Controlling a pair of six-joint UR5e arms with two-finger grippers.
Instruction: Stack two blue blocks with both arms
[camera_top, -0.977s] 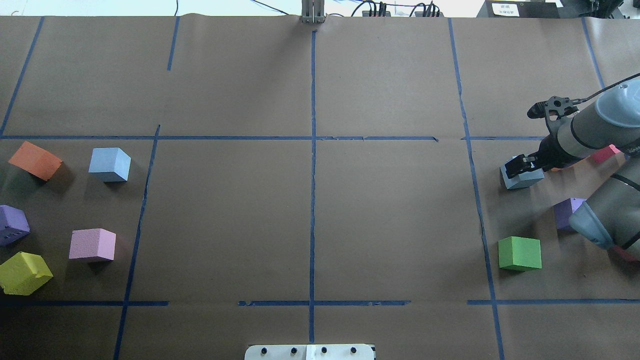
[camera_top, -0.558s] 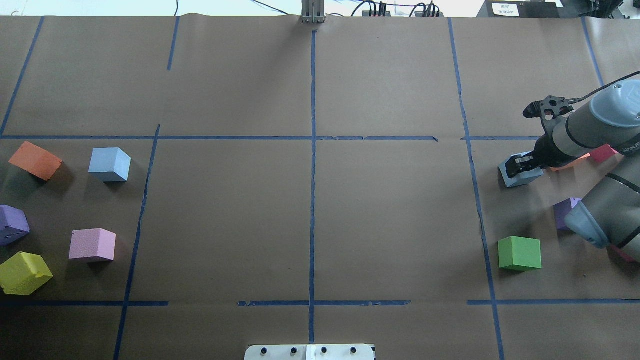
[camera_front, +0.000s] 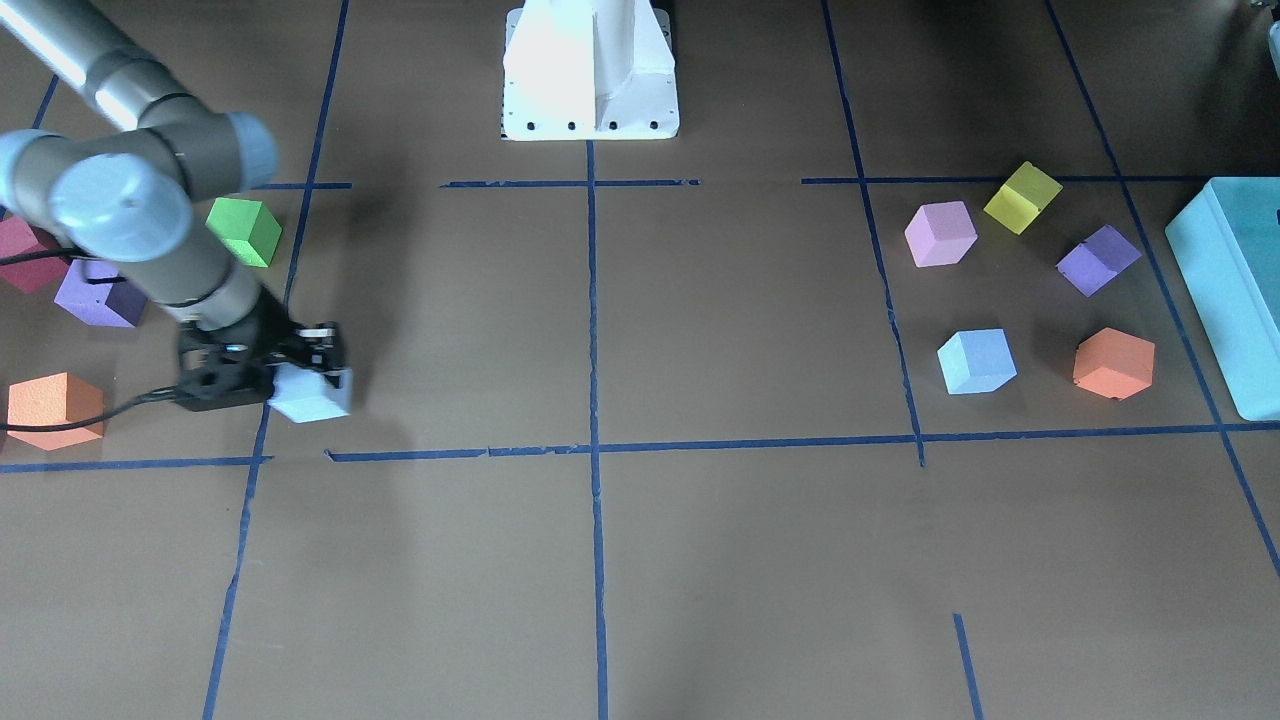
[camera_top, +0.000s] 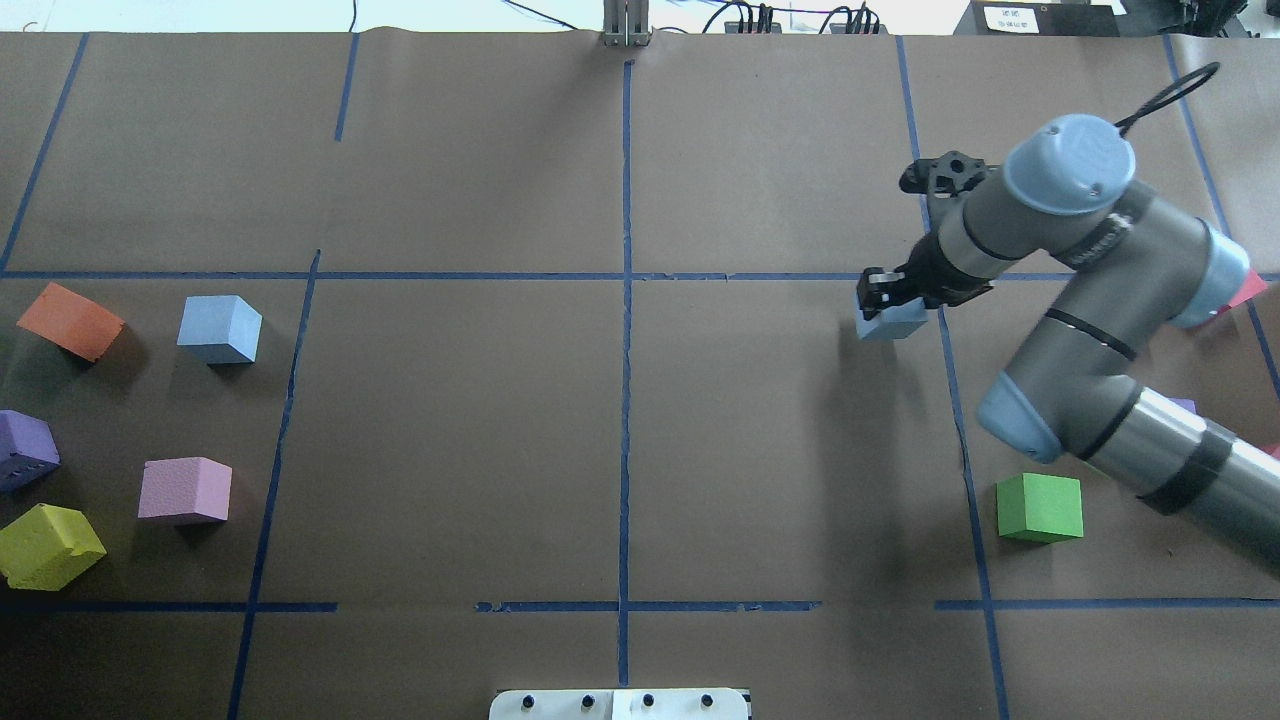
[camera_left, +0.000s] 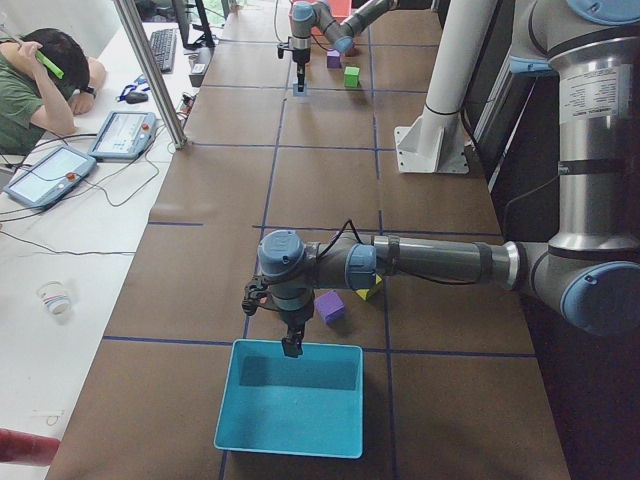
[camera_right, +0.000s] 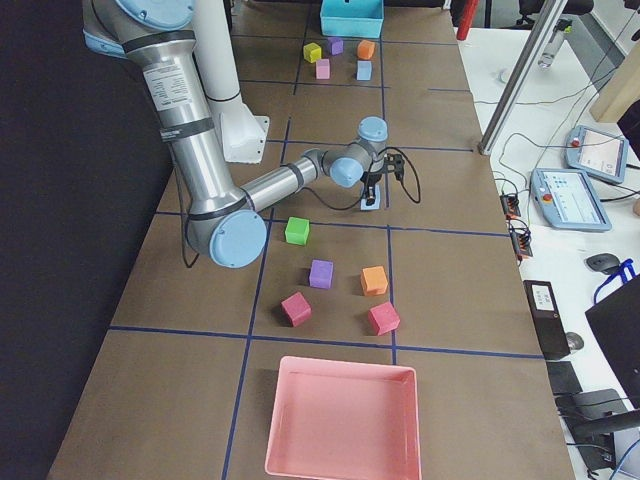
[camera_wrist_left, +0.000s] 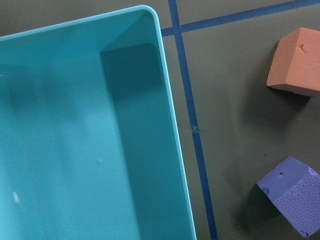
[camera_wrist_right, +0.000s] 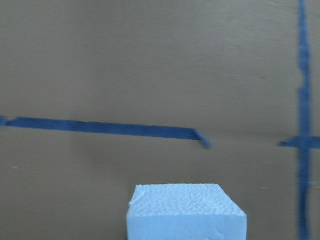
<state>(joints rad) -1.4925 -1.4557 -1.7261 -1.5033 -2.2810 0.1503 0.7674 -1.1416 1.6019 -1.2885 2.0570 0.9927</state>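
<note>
My right gripper (camera_top: 884, 303) is shut on a pale blue block (camera_top: 892, 322) and holds it above the table, near the tape line right of centre. The block also shows in the front view (camera_front: 312, 397) and fills the bottom of the right wrist view (camera_wrist_right: 186, 212). The second blue block (camera_top: 219, 328) sits on the table at the far left, next to an orange cube (camera_top: 70, 320). My left gripper (camera_left: 290, 340) shows only in the exterior left view, over the rim of the teal box (camera_left: 290, 398); I cannot tell whether it is open or shut.
A green cube (camera_top: 1039, 507) lies below the right arm. Purple (camera_top: 25, 450), pink (camera_top: 184, 489) and yellow (camera_top: 48, 545) cubes lie at the left. A pink tray (camera_right: 345, 420) with several cubes before it is at the right end.
My right gripper has lifted the blue block off the table and carried it left, towards the centre. The blocks on the left have not moved.
</note>
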